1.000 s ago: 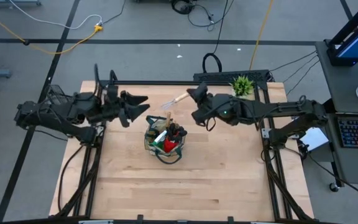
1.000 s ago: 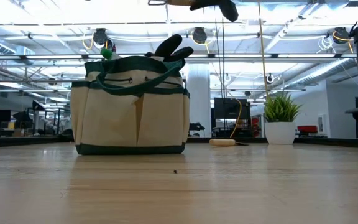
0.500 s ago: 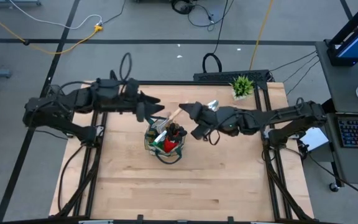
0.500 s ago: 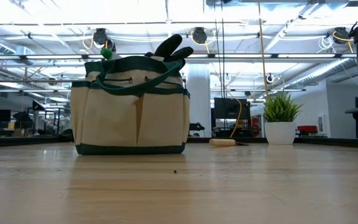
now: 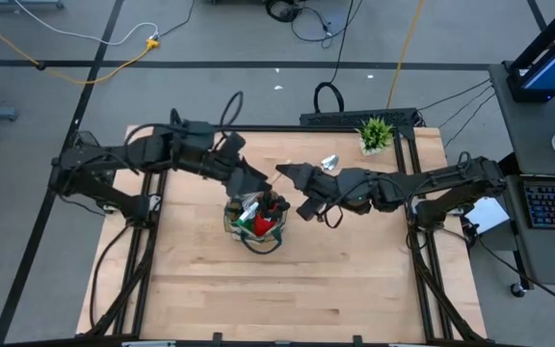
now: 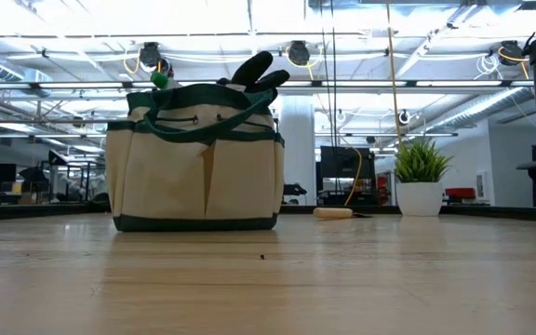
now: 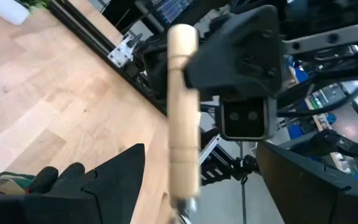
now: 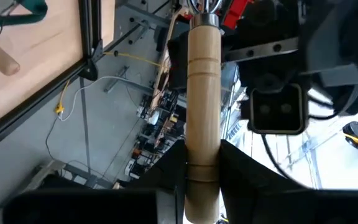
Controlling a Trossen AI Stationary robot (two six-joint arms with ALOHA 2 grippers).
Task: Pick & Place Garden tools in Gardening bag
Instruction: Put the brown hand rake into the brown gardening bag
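The gardening bag (image 6: pixel 196 156) sits on the wooden table (image 5: pixel 287 280), nearest the low camera, already stuffed with garden tools (image 5: pixel 258 214) – a black glove (image 6: pixel 261 71) pokes out the top. Just above the bag's far rim, both arms meet. The right gripper (image 8: pixel 202 163) is clamped on a wooden-handled tool (image 8: pixel 202 106), held up in the air. The left gripper (image 7: pixel 194 180) has its fingers spread wide, one on each side of that same handle, not squeezing it. Farther back from the bag, a metal trowel (image 5: pixel 330 163) lies on the table, then the potted plant (image 5: pixel 375 133) at the far right corner.
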